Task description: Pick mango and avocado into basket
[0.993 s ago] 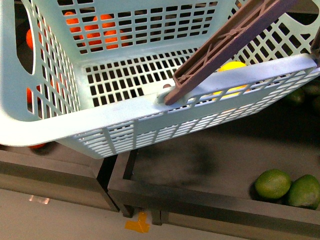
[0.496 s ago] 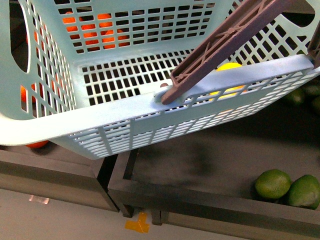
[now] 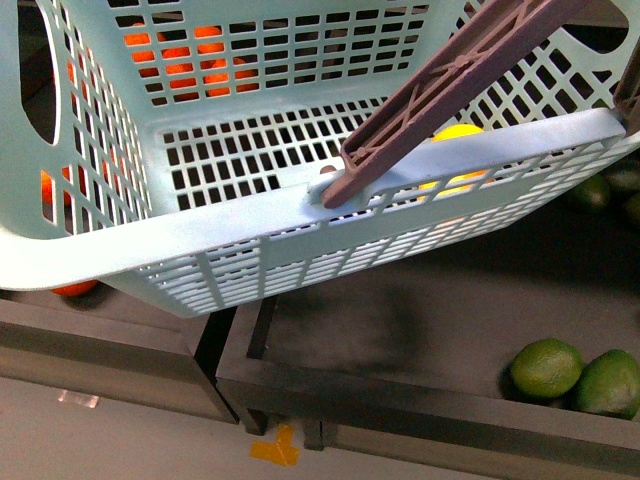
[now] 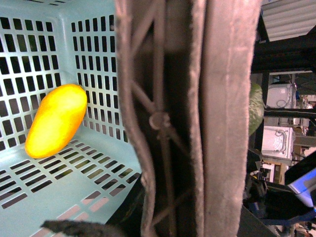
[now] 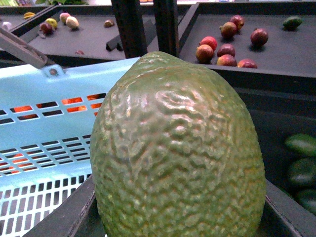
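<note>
Basket (image 3: 200,235) hangs tilted above the worktop (image 3: 400,320), one low corner over the divider between two trays. Its handle (image 3: 440,95) is drawn up taut, which suggests the load is carried there. In the left wrist view the handle fills the frame at very close range. The left gripper's fingers are not visible, but it is judged to be closed on the handle.

Mango (image 4: 56,121) lies inside the basket, on the floor against a lattice wall, settled at the low side of the tilt.

Avocado (image 5: 177,153) fills the right wrist view, upright, clear of the tray below and just beside the basket rim. The fingers are hidden. The right gripper is judged clamped on it, placed for a drop over the rim.

The worktop is made up of dark, matte, walled trays. Avocados (image 3: 546,367) sit in the near one, oranges (image 3: 190,50) show through the lattice, and apples (image 5: 224,49) lie in a far tray.
</note>
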Tool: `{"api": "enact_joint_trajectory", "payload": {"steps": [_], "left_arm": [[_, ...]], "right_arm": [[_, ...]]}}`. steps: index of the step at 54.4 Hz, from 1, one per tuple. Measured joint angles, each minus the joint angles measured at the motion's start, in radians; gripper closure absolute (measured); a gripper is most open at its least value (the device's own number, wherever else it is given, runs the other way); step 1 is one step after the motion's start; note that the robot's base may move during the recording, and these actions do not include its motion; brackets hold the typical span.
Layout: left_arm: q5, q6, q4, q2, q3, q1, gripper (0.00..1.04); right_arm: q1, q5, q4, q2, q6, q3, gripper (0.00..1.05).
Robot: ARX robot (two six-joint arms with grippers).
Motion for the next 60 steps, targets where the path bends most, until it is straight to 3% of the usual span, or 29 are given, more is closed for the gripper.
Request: {"api": "enact_joint_trajectory", "payload": {"steps": [10,23,39,41,46,60], "left_arm": [[0.000,0.000,0.000,0.000,0.000,0.000,0.89],[0.000,0.000,0.000,0.000,0.000,0.000,0.89],[-0.003,-0.003,0.000,0.000,0.000,0.000,0.89],[-0.005,-0.001,0.000,0.000,0.000,0.001,0.89],[0.000,-0.001,0.000,0.000,0.000,-0.001,0.89],[0.000,-0.002,0.000,0.001,0.000,-0.001,0.89]], "right_arm": [[0.065,0.018,0.011,0.054,0.024,0.029,0.43],[0.094,0.066,0.010,0.072,0.024,0.037,0.07],[0.021,0.193,-0.049,-0.059,0.028,0.026,0.09],[0.011,0.193,-0.004,-0.078,0.011,0.012,0.12],[-0.014,0.157,0.187,-0.138,-0.046,-0.131,0.33],[-0.088,0.089,0.276,-0.327,-0.074,-0.434,0.89]]}}
